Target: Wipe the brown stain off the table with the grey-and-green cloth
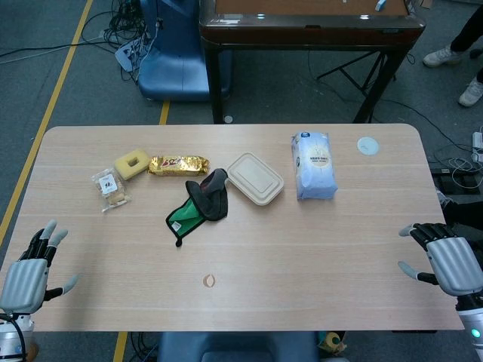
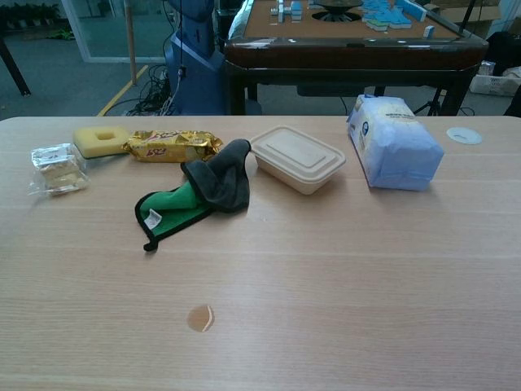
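Note:
The grey-and-green cloth (image 1: 199, 204) (image 2: 193, 195) lies crumpled near the middle of the table, green side toward the front left. A small brown stain (image 1: 209, 280) (image 2: 200, 318) marks the wood in front of it, closer to the near edge. My left hand (image 1: 30, 265) hovers at the near left corner, fingers spread and holding nothing. My right hand (image 1: 445, 256) sits at the near right edge, fingers apart and empty. Both hands are far from the cloth and stain. The chest view shows neither hand.
Behind the cloth sit a beige lidded container (image 1: 255, 179) (image 2: 298, 157), a gold snack wrapper (image 1: 178, 164), a yellow sponge (image 1: 131, 163), a clear snack packet (image 1: 111, 188) and a blue-white bag (image 1: 313, 165) (image 2: 393, 142). A dark table (image 1: 309, 23) stands beyond.

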Controlling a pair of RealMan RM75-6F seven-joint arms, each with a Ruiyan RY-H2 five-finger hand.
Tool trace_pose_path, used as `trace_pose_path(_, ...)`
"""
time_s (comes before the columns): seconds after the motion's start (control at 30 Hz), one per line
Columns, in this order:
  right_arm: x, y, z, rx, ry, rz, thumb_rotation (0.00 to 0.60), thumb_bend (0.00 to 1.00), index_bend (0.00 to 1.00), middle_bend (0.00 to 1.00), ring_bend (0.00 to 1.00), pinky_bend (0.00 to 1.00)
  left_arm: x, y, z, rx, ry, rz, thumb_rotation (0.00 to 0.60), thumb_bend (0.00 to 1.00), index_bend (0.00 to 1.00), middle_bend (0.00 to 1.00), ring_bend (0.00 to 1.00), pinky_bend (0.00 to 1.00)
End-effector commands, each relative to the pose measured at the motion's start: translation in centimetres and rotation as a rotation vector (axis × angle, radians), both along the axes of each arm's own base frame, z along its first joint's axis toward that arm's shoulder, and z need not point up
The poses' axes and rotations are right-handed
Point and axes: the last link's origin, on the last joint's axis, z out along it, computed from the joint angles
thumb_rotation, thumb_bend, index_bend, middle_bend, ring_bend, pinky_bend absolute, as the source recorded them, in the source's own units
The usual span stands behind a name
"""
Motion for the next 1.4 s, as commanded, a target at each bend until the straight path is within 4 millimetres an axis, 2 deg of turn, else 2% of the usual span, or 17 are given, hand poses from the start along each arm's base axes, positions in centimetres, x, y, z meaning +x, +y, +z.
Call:
trace_pose_path(0.03,0.0,0.0,0.0,0.001,0.0,0.0,0.6,0.25,0.37,0.36,0.31,0.29,0.0,0.0,0.0,-0.001,-0.001,0.001,0.6,0.17,0.13,0.0,0.03,0.28)
trace_pose_path(0.23,0.2,-0.1,0.4,-0.016,0.002,0.009,0.6,0.25,0.37,0.36,0.31,0.29,0.1,0.0,0.2,0.002,-0.002,-0.01,0.6,0.17,0.13,0.0,0.03,0.28)
trace_pose_path(0.43,0.8,-0.2,1.2,-0.049,0.007,0.033,0.6,0.25,0.37,0.36,0.31,0.29,1.2,1.1,0.1,-0.03,-0.025,-0.066,0.6,0.17,0.13,0.0,0.03,0.28)
trace_pose_path(0.8,1.8,0.1,2.3,-0.089,0.02,0.055,0.6,0.25,0.37,0.36,0.31,0.29,5.7,6.7,-1.8,-0.215,-0.012,-0.311,0.6,0.17,0.13,0.0,0.04,0.28)
trace_pose_path(1.03,1.9,0.5,2.6,-0.101,0.024,0.049,0.6,0.25,0.37,0.36,0.31,0.29,8.8,10.4,-4.6,-0.352,-0.06,-0.404,0.6,0.17,0.13,0.03,0.06,0.22)
trace_pose_path(1.23,1.8,0.7,2.5,-0.102,0.021,0.041,0.6,0.25,0.37,0.36,0.31,0.29,11.5,13.1,-7.3,-0.441,-0.11,-0.447,0.6,0.17,0.18,0.05,0.06,0.14)
trace_pose_path(1.3,1.8,0.8,2.4,-0.1,0.022,0.041,0.6,0.25,0.37,0.36,0.31,0.29,12.2,13.7,-8.2,-0.467,-0.095,-0.455,0.563,0.17,0.18,0.05,0.06,0.1)
trace_pose_path(1.37,1.8,0.9,2.5,-0.102,0.024,0.042,0.6,0.25,0.37,0.36,0.31,0.29,13.0,14.3,-9.0,-0.496,-0.071,-0.464,0.414,0.15,0.18,0.05,0.04,0.06)
trace_pose_path(1.4,1.8,0.9,2.5,-0.103,0.024,0.041,0.6,0.25,0.37,0.36,0.31,0.29,13.3,14.6,-9.4,-0.508,-0.056,-0.469,0.37,0.15,0.18,0.05,0.03,0.05)
